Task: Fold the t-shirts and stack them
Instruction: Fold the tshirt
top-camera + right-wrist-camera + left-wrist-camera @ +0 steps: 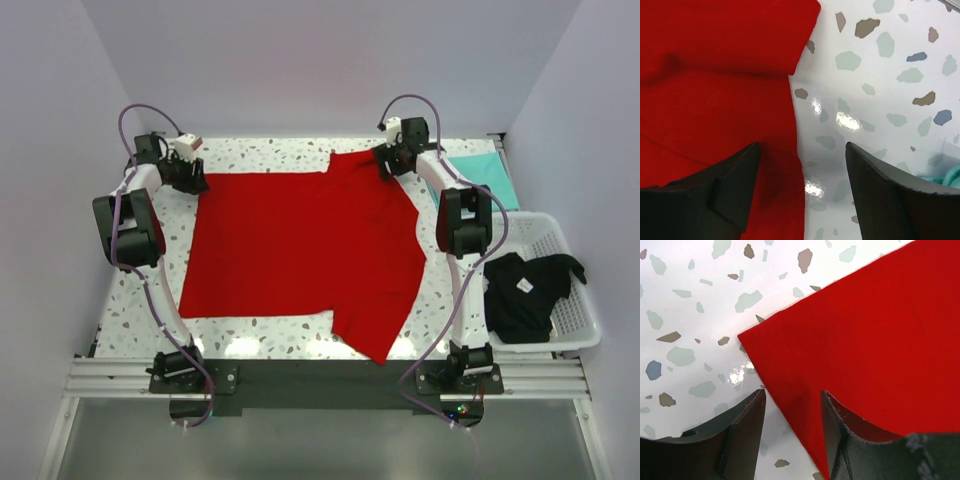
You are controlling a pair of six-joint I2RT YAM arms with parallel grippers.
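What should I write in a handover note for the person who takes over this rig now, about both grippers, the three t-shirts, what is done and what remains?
Left gripper: open, low over the far left corner of the red t-shirt, holding nothing.
Right gripper: open, over the red shirt's far right edge, holding nothing.
Done: red is spread flat mid-table, not folded. The mint-teal t-shirt lies flat at the far right, apparently folded. The black t-shirt is crumpled in the white basket.
Left: fold red and black, stack all three.
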